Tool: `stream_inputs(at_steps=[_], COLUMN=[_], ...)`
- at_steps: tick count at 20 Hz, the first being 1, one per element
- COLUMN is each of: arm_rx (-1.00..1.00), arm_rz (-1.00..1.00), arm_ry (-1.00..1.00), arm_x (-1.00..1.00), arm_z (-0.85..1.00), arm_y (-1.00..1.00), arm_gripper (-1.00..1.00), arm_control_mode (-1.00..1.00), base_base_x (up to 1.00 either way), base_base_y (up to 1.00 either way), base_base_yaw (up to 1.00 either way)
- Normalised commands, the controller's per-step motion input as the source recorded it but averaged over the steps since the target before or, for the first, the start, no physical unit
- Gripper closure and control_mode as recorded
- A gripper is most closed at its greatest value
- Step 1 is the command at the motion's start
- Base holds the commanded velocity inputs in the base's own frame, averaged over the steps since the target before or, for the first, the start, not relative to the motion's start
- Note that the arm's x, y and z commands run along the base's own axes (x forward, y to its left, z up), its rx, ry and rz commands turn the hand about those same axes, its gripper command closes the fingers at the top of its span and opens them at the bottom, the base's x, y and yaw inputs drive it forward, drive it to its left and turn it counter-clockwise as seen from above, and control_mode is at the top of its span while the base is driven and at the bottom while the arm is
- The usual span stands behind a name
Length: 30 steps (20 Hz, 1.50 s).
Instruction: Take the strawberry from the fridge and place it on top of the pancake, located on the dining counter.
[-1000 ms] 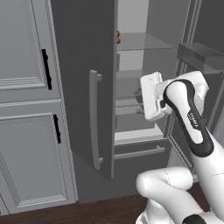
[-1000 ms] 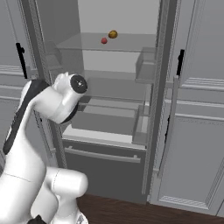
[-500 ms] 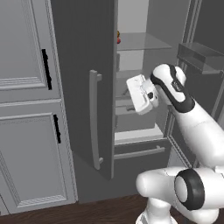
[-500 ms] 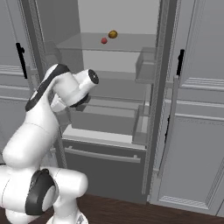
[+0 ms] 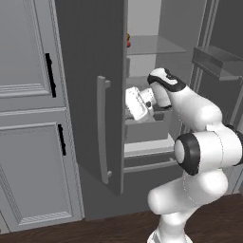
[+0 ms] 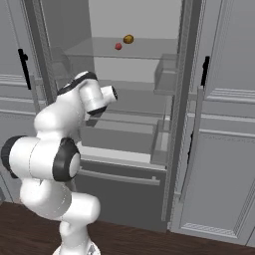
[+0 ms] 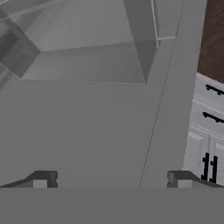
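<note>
Hovering in front of the open fridge (image 6: 60, 30) at drawer height, the gripper (image 7: 111, 177) has its jaws spread wide and empty — the strawberry (image 6: 118, 46) sits well above it on the upper glass shelf (image 6: 149, 49), just left of a yellow-brown fruit (image 6: 128, 39).

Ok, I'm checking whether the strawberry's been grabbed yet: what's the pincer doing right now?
Pincer: open, holding nothing; the strawberry sits on the fridge's upper glass shelf.
</note>
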Motion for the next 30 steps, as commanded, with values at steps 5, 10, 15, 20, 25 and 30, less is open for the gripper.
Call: stream_inputs(at_steps=[5,10,15,20,25,30], arm_rx=[0.04,0.00,0.00,0.00,0.00,0.00], arm_rz=[0.29,0.08,-0.04,-0.11,-0.10,-0.04], arm_ry=[0.04,0.05,0.01,0.00,0.00,0.00], arm_x=[0.37,-0.09,-0.20,-0.07,0.00,0.00], arm_z=[-0.25,-0.19,-0.12,-0.04,0.00,0.00], arm_y=[0.57,0.95,0.92,0.79,0.62,0.19], arm_gripper=[-1.00,-1.00,-1.00,-1.00,-1.00,-1.00], arm_control_mode=[-1.00,-1.00,-1.00,-1.00,-1.00,-1.00], base_base_x=[0.00,0.00,0.00,0.00,0.00,0.00], base_base_y=[0.00,0.00,0.00,0.00,0.00,0.00], base_base_yaw=[0.00,0.00,0.00,0.00,0.00,0.00])
